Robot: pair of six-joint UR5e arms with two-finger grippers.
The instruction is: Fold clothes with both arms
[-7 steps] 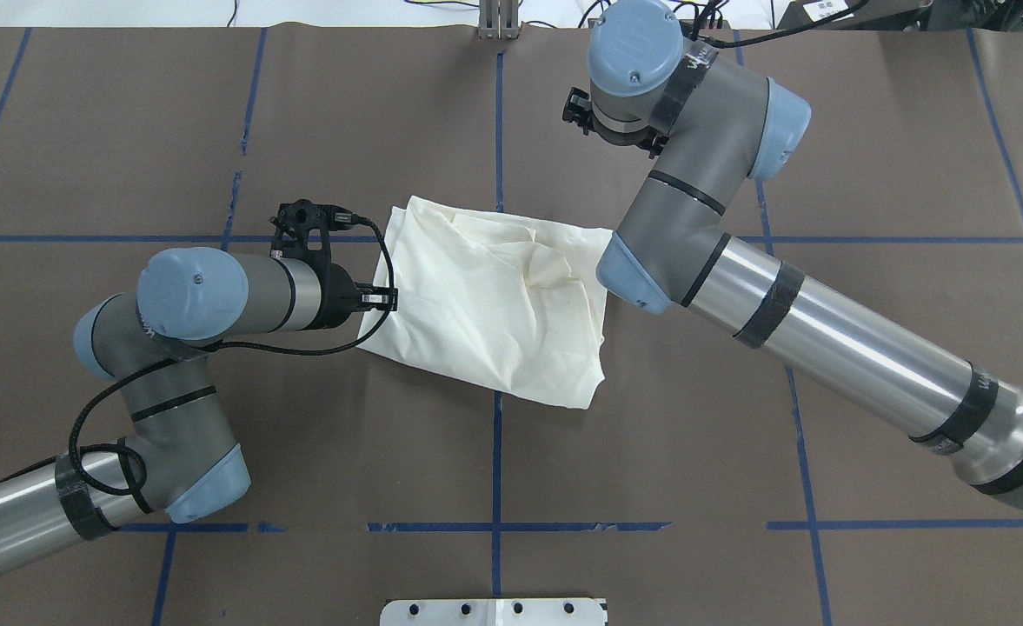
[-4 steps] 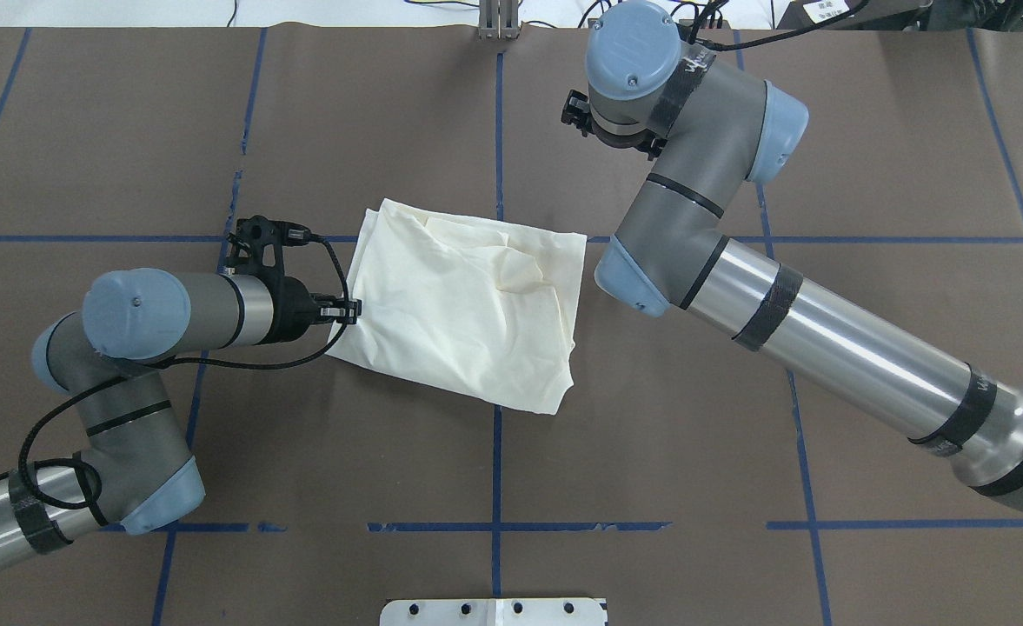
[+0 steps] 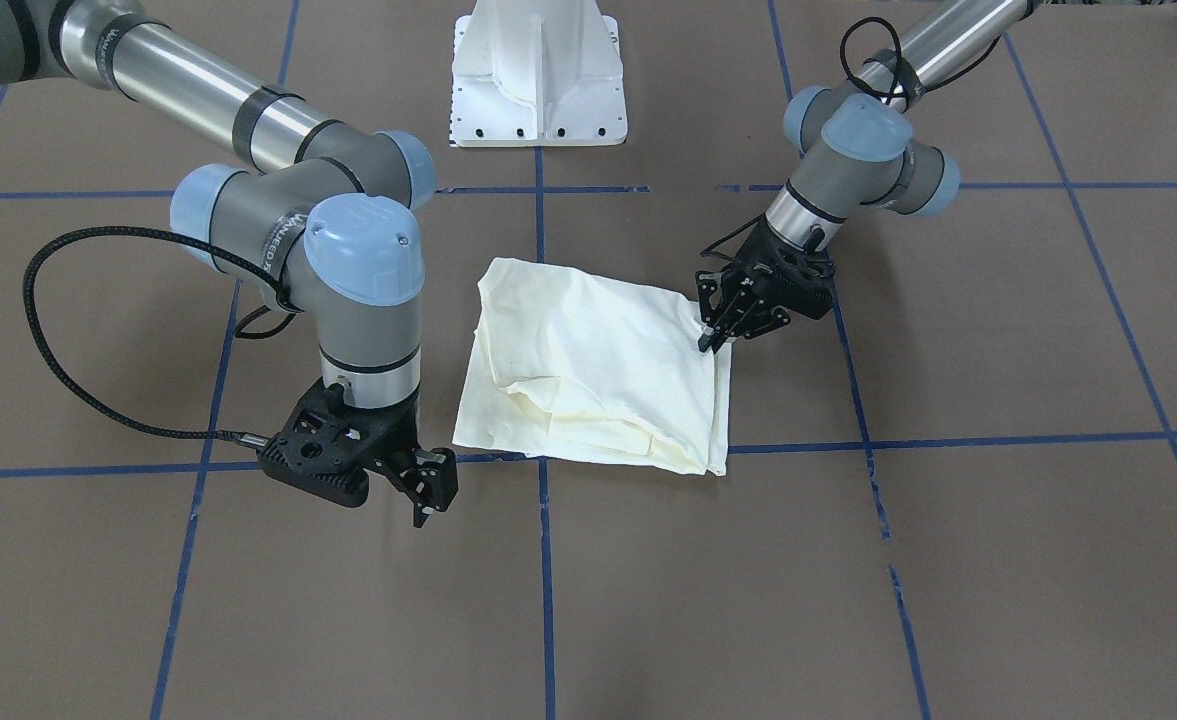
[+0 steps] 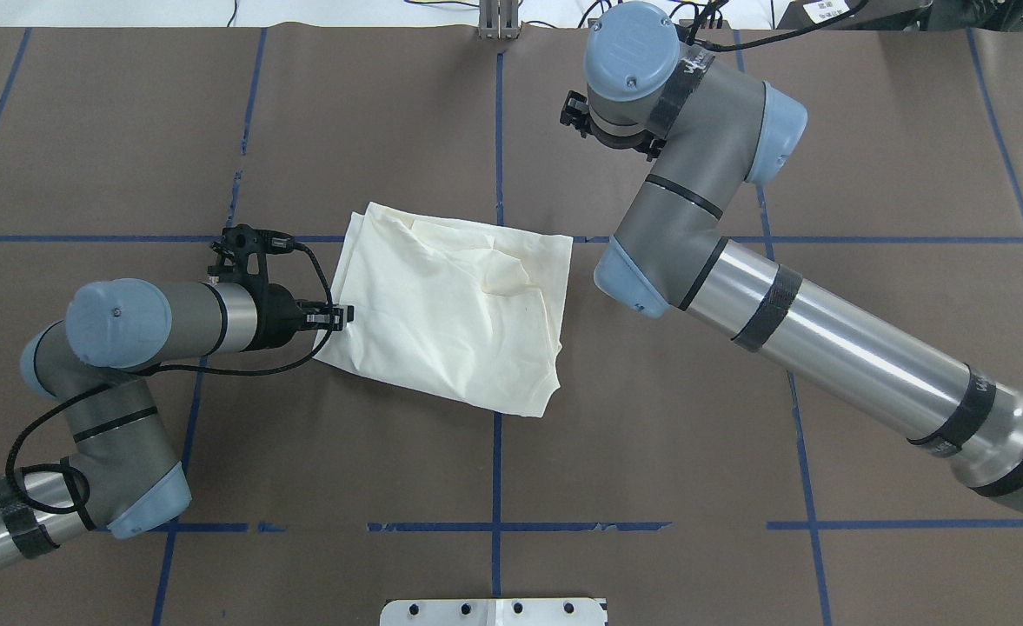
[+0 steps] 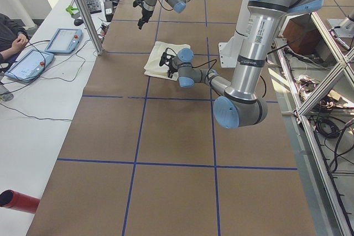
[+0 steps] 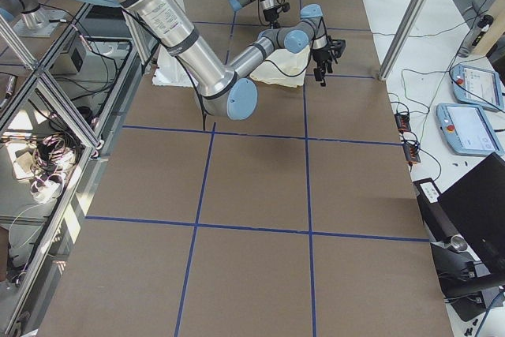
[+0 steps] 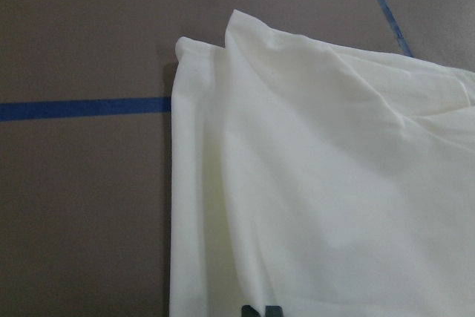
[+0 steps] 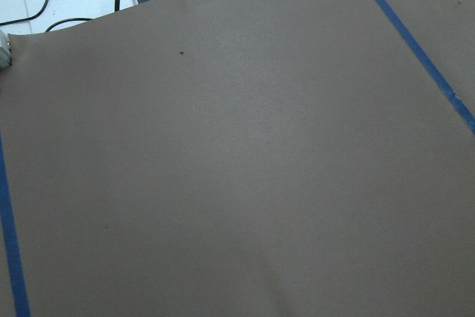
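Cream shirt (image 3: 598, 370) near the middle of the tabletop (image 3: 948, 560); left jaws on its edge, right jaws off it.
Front-facing: shirt folded to a rumpled rectangle, plain side up. Left arm (image 3: 853, 150) reaches down, and the left jaws are just starting to open on the shirt edge facing the tabletop's left end. Right arm (image 3: 348, 260) holds the right jaws above bare tabletop just beside the shirt corner toward the operators' edge; they are wide open. Overhead: right jaws mostly hidden under the wrist. Left wrist: cloth fills most of the view, dark fingertips (image 7: 260, 310) nearly together at its lower margin. Right wrist: brown tabletop crossed by blue tape lines (image 8: 415, 42).
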